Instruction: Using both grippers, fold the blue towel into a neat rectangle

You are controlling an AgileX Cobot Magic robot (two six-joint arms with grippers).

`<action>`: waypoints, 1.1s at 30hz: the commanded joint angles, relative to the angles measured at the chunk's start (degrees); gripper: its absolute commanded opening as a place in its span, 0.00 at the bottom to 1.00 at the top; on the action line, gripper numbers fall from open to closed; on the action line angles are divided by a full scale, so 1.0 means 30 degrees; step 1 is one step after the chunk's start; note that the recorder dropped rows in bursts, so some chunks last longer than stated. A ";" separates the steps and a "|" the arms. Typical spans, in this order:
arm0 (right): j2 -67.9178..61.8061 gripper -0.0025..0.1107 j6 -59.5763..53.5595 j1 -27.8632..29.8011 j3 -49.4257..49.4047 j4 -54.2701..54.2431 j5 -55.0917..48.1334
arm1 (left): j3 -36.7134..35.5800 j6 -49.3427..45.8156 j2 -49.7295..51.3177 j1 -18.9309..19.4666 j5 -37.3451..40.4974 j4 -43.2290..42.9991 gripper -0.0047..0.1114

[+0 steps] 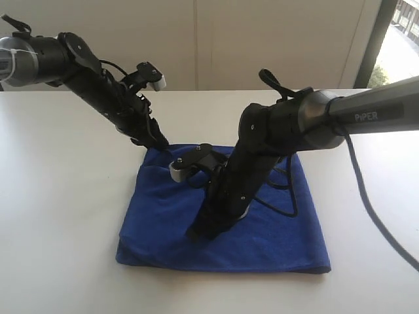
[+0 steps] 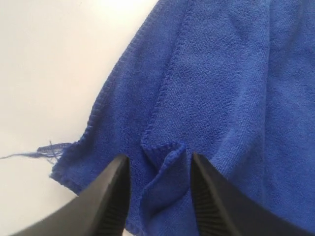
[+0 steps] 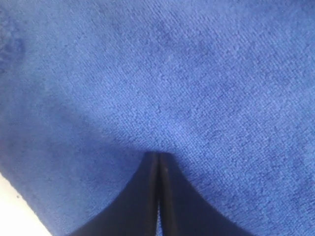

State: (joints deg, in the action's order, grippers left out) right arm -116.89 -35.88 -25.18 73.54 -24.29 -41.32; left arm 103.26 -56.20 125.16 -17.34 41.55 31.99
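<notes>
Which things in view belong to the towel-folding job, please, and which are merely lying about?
Belonging to the job:
blue towel
left gripper, fingers open astride a fold of the towel
right gripper, fingers shut, tips at the cloth

Just there:
white table
window
wall

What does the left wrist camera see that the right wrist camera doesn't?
Only the left wrist view: the left gripper open, with a raised fold of the blue towel between its fingers, the towel's stitched hem, and a loose thread lying on the white table. Only the right wrist view: the right gripper shut, its tips against flat cloth. Both: the blue towel, black fingers and a bit of white table.
</notes>
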 commanded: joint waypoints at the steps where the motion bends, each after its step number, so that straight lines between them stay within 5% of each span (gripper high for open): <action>1: -0.0558 0.02 0.0072 0.0015 -0.0135 -0.0228 -0.0028 | 0.0094 -0.0987 0.0338 -0.0013 0.0135 0.0694 0.43; 14: -0.0736 0.02 0.0040 0.0015 -0.0135 -0.0304 -0.0175 | 0.0094 -0.1548 0.1120 -0.0013 -0.0363 0.1597 0.43; 22: -0.0736 0.02 0.0040 0.0015 -0.0135 -0.0304 -0.0175 | 0.0094 -0.1676 0.1120 -0.0013 -0.0329 0.1597 0.05; 29: -0.0736 0.02 0.0040 0.0015 -0.0135 -0.0304 -0.0175 | 0.0094 -0.1686 0.1084 -0.0013 -0.0616 0.1597 0.04; 33: -0.0736 0.02 0.0040 0.0015 -0.0135 -0.0304 -0.0247 | 0.0094 0.0992 0.0737 0.0021 -0.2065 0.0328 0.04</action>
State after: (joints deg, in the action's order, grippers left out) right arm -117.39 -35.88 -25.18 73.54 -25.32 -41.65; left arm 103.26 -57.80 128.67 -17.34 36.87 34.90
